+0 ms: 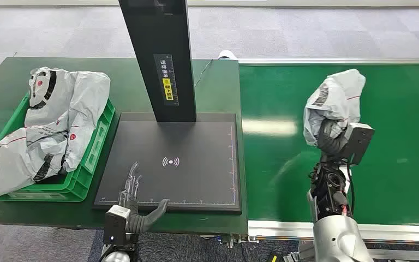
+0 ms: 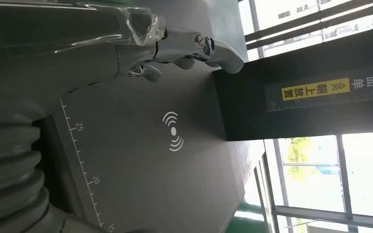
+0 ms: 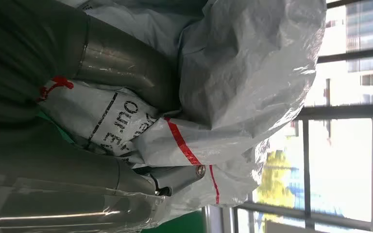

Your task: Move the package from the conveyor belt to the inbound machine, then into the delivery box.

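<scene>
The package (image 1: pixel 335 101), a crumpled white poly mailer with red striping and black print, is sitting in the grip of the right robot hand (image 1: pixel 331 139), raised above the green conveyor belt (image 1: pixel 403 158) rather than lying on it. In the right wrist view the fingers (image 3: pixel 126 68) are wrapping around the bag's folds, pinching the plastic tight. Nearest to where I'm standing, the left robot hand (image 1: pixel 136 204) is waiting at the front edge of the inbound machine (image 1: pixel 196 185), fingers spread and holding nothing, its tips reaching over the dark scanning plate.

I'd judge the first step is in hand: the pickup is done and the carry across to the machine is beginning. The next move calls for swinging the bag leftward, past the belt's edge, and laying it on the plate near the wireless symbol (image 1: pixel 170 161), under the black post (image 1: pixel 161 60). The left robot hand may be crowding the landing spot.

Further off to the left, the green delivery box (image 1: pixel 82 180) on the counter (image 1: pixel 218 93) is already holding several similar mailers (image 1: pixel 60 114), some spilling over the rim.
</scene>
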Controlling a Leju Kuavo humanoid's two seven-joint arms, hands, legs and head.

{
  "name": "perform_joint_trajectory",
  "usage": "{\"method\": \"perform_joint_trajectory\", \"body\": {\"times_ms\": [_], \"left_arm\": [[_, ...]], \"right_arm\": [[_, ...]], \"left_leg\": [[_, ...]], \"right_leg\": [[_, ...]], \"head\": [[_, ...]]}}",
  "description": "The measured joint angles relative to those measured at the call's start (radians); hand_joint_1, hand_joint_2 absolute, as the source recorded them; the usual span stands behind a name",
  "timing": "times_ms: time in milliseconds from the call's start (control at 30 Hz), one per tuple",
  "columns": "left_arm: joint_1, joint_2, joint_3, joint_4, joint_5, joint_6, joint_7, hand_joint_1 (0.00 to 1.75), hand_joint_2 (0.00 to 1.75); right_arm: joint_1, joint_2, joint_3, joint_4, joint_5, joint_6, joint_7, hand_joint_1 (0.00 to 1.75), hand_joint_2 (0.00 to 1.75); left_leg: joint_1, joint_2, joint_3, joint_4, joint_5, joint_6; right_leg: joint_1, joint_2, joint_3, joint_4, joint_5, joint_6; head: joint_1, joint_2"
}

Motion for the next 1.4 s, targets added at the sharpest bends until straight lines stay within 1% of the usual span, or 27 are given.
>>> {"method": "perform_joint_trajectory", "body": {"times_ms": [67, 133, 267, 333, 433, 467, 533, 567, 600, 633, 700, 733, 767, 900, 1000, 1067, 1233, 1300, 1400], "left_arm": [[-0.003, 0.0, 0.0, 0.0, -0.001, -0.001, 0.0, 0.0, 1.75], [-0.01, -0.001, 0.001, 0.001, -0.003, -0.003, 0.0, 0.0, 1.75], [-0.023, -0.002, 0.001, 0.004, -0.005, -0.007, 0.0, 0.0, 1.75], [-0.024, -0.002, 0.001, 0.005, -0.005, -0.008, 0.0, 0.0, 1.75], [-0.024, -0.002, 0.001, 0.005, -0.005, -0.008, 0.0, 0.0, 1.75], [-0.026, -0.002, 0.001, 0.006, -0.006, -0.009, 0.0, 0.0, 1.75], [-0.032, -0.002, 0.002, 0.012, -0.007, -0.011, 0.0, 0.0, 1.75], [-0.035, -0.002, 0.002, 0.016, -0.007, -0.012, -0.001, 0.0, 1.75], [-0.036, -0.002, 0.002, 0.019, -0.007, -0.013, -0.001, 0.0, 1.75], [-0.036, -0.002, 0.002, 0.02, -0.006, -0.013, -0.002, 0.0, 1.75], [-0.035, -0.002, 0.003, 0.02, -0.005, -0.011, -0.002, 0.0, 1.75], [-0.035, -0.002, 0.004, 0.02, -0.004, -0.01, -0.003, 0.0, 1.75], [-0.034, -0.002, 0.004, 0.02, -0.003, -0.008, -0.003, 0.0, 1.75], [-0.027, 0.0, 0.01, 0.015, 0.006, 0.01, -0.006, 0.0, 1.75], [-0.014, 0.003, 0.018, -0.001, 0.014, 0.032, -0.012, 0.0, 1.75], [-0.006, 0.006, 0.024, -0.012, 0.017, 0.045, -0.014, 0.0, 1.75], [0.011, 0.013, 0.034, -0.023, 0.019, 0.053, -0.017, 0.0, 1.75], [0.016, 0.014, 0.04, -0.027, 0.019, 0.053, -0.018, 0.0, 1.75], [0.027, 0.014, 0.052, -0.042, 0.017, 0.051, -0.019, 0.0, 1.75]], "right_arm": [[0.002, 0.014, 0.028, 0.002, 0.015, 0.032, 0.01, 1.75, 1.75], [0.006, 0.045, 0.094, 0.01, 0.052, 0.091, 0.026, 1.75, 1.75], [0.017, 0.109, 0.24, 0.042, 0.111, 0.168, 0.047, 1.75, 1.75], [0.019, 0.122, 0.271, 0.05, 0.12, 0.188, 0.053, 1.75, 1.75], [0.019, 0.123, 0.275, 0.051, 0.121, 0.191, 0.054, 1.75, 1.75], [0.02, 0.134, 0.303, 0.059, 0.126, 0.214, 0.062, 1.75, 1.75], [0.02, 0.17, 0.401, 0.091, 0.138, 0.267, 0.096, 1.75, 1.75], [0.018, 0.188, 0.457, 0.109, 0.147, 0.282, 0.118, 1.75, 1.75], [0.015, 0.196, 0.492, 0.122, 0.153, 0.271, 0.136, 1.7, 1.75], [0.011, 0.199, 0.513, 0.13, 0.16, 0.249, 0.15, 1.34, 1.75], [0.007, 0.2, 0.537, 0.14, 0.164, 0.216, 0.169, 0.47, 1.75], [0.005, 0.2, 0.545, 0.144, 0.164, 0.204, 0.176, 0.08, 1.75], [0.004, 0.2, 0.551, 0.148, 0.163, 0.193, 0.183, 0.0, 1.75], [0.003, 0.194, 0.562, 0.163, 0.142, 0.156, 0.201, 0.0, 1.75], [0.004, 0.18, 0.56, 0.168, 0.101, 0.16, 0.189, 0.0, 1.75], [0.008, 0.165, 0.55, 0.169, 0.051, 0.197, 0.155, 0.0, 1.75], [0.058, 0.117, 0.491, 0.114, -0.121, 0.35, 0.051, 0.0, 1.75], [0.111, 0.103, 0.467, 0.045, -0.182, 0.403, 0.036, 0.0, 1.75], [0.224, 0.088, 0.437, -0.112, -0.247, 0.451, 0.05, 0.0, 1.75]], "left_leg": [[0.0, 0.0, 0.0, 0.0, 0.0, 0.0], [0.0, 0.0, 0.0, 0.0, 0.0, 0.0], [0.001, 0.0, 0.0, 0.0, 0.0, 0.0], [0.001, 0.0, -0.001, 0.0, 0.0, 0.0], [0.001, 0.0, -0.001, 0.0, 0.0, 0.0], [0.001, 0.0, -0.001, 0.0, 0.0, 0.0], [0.001, 0.0, -0.001, 0.0, 0.0, 0.0], [0.001, 0.0, -0.002, 0.0, 0.0, 0.0], [0.001, 0.0, -0.002, 0.0, 0.0, 0.0], [0.001, 0.0, -0.002, 0.0, 0.0, 0.0], [0.001, 0.0, -0.002, 0.0, 0.0, 0.0], [0.001, 0.0, -0.002, 0.0, 0.0, 0.0], [0.001, 0.0, -0.002, 0.0, 0.0, 0.0], [0.001, 0.0, -0.002, 0.0, 0.0, 0.0], [0.001, 0.0, -0.002, 0.0, 0.0, 0.0], [0.001, 0.0, -0.002, 0.0, 0.0, 0.0], [0.0, -0.001, -0.002, 0.0, 0.0, 0.0], [0.0, -0.001, -0.002, 0.0, 0.0, 0.0], [0.0, -0.002, -0.003, 0.0, -0.001, -0.001]], "right_leg": [[0.0, 0.0, 0.0, 0.0, 0.0, 0.0], [0.0, 0.0, 0.0, 0.0, 0.0, 0.0], [0.001, 0.0, -0.001, 0.0, 0.0, 0.0], [0.001, 0.0, -0.001, 0.0, 0.0, 0.0], [0.001, 0.0, -0.001, 0.0, 0.0, 0.0], [0.001, 0.0, -0.001, 0.0, 0.0, 0.0], [0.001, 0.0, -0.002, 0.0, 0.0, 0.0], [0.001, 0.0, -0.002, 0.0, 0.0, 0.0], [0.001, 0.0, -0.002, 0.0, 0.0, 0.0], [0.001, 0.0, -0.002, 0.0, 0.0, 0.0], [0.001, 0.0, -0.002, 0.0, 0.0, 0.0], [0.001, 0.0, -0.002, 0.0, 0.0, 0.0], [0.001, 0.0, -0.002, 0.0, 0.0, 0.0], [0.001, 0.0, -0.002, 0.0, 0.0, 0.0], [0.001, 0.0, -0.002, 0.0, 0.0, 0.0], [0.001, 0.0, -0.002, 0.0, 0.0, 0.0], [0.0, -0.001, -0.002, 0.0, 0.0, 0.0], [0.0, -0.001, -0.002, 0.0, 0.0, 0.0], [0.0, -0.001, -0.003, 0.0, 0.0, 0.0]], "head": [[0.0, 0.0], [0.0, 0.0], [0.0, 0.0], [0.0, 0.0], [0.0, 0.0], [0.0, 0.0], [0.0, 0.0], [0.0, 0.0], [0.0, 0.0], [0.0, 0.0], [0.0, 0.0], [0.0, 0.0], [0.0, 0.0], [0.0, 0.0], [0.0, 0.0], [0.0, 0.0], [0.0, 0.0], [0.0, 0.0], [0.0, 0.0]]}}
